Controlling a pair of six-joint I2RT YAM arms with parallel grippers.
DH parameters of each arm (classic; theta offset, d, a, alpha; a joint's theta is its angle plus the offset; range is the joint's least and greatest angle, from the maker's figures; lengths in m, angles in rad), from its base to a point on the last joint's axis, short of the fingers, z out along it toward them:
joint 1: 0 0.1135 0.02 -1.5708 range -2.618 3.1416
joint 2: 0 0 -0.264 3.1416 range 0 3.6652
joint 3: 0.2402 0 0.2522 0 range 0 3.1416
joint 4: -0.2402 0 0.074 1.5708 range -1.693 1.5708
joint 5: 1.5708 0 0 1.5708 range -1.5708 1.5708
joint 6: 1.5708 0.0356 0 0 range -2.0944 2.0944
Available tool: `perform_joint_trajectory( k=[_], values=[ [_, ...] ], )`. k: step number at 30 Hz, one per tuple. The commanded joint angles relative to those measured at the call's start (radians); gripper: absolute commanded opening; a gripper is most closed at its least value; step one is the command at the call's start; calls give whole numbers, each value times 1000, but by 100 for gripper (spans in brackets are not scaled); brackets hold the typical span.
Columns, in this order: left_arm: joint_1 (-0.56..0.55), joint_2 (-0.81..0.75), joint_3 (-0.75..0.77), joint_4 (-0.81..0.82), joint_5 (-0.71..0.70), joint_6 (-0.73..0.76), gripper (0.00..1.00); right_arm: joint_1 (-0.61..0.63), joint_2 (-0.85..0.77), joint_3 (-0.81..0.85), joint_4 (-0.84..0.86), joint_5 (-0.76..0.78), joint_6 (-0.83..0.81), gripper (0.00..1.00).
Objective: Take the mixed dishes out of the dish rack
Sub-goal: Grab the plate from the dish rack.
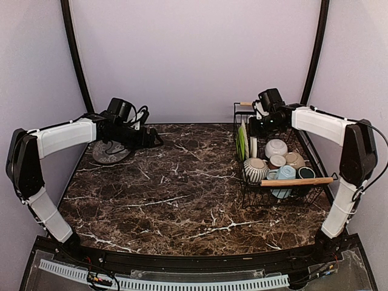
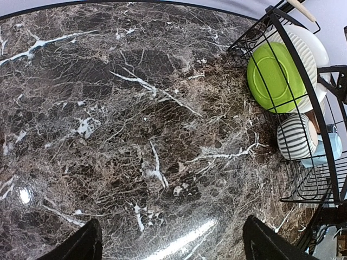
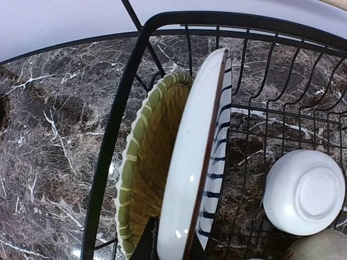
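**Unloading the dish rack: one moment, three views**

Top view: we see the rack standing along the table's right edge, toward the far corner. The right gripper is at the rack's far end, and the left gripper is near the far left corner.

Left wrist view: its fingers stand wide apart above the marble, holding nothing.

Right wrist view: we find the jaws closed on the upright blue-striped white plate. A woven dish with a green rim stands just beside it, and a white bowl lies upturned nearby.
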Motion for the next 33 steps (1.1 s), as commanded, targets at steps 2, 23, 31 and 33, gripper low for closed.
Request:
perform_joint_trajectory(
  k=[2,23,31,33],
  values=[
    [-2,-5,27,-30,1,15,89,9,-105,15,42,15,-37,0],
    [-2,-13,64,-28,19,7,90,10,-372,-101,201,34,-127,0],
    [-2,20,295,-64,136,-108,91,8,-397,-75,163,28,-164,0],
    [-2,28,310,-66,155,-109,91,10,-398,-51,147,-2,-178,0]
  ],
)
